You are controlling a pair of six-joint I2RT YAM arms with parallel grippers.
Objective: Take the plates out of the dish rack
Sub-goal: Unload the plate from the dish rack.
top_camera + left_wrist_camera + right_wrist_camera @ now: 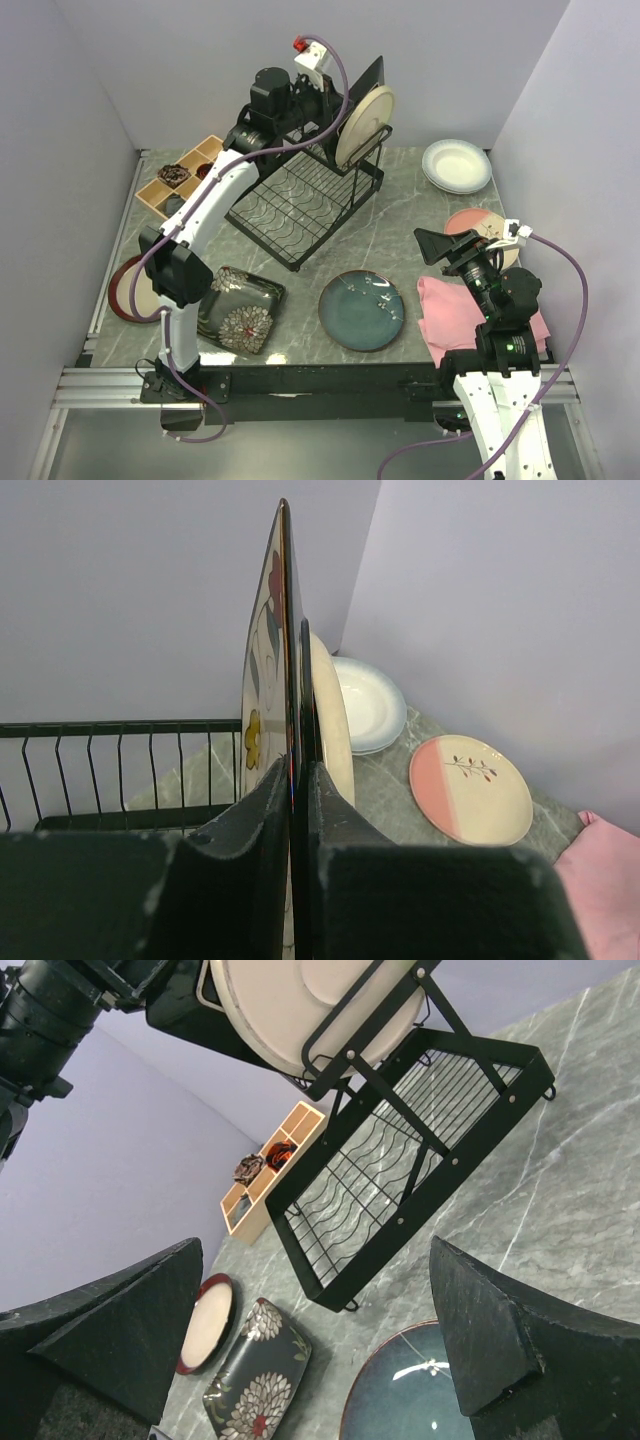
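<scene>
The black wire dish rack point(300, 205) stands at the back middle of the table. Two plates stand on edge in its upright frame: a round cream plate point(365, 125) and, behind it, a square plate with coloured flowers point(374, 80). My left gripper point(338, 100) is shut on the near side edge of that flowered plate point(262, 680), and the dark rim runs up between the fingers point(298, 770). The round cream plate point(335, 720) is just to its right. My right gripper point(455, 245) hovers open over the table's right side with nothing between its fingers point(310, 1360).
Lying flat on the table are a black flowered square plate point(240, 308), a teal plate point(361, 310), a brown-rimmed plate point(128, 290), stacked white plates point(457, 165) and a pink-and-cream plate point(478, 225). A pink cloth point(450, 310) lies front right and a wooden tray point(180, 175) back left.
</scene>
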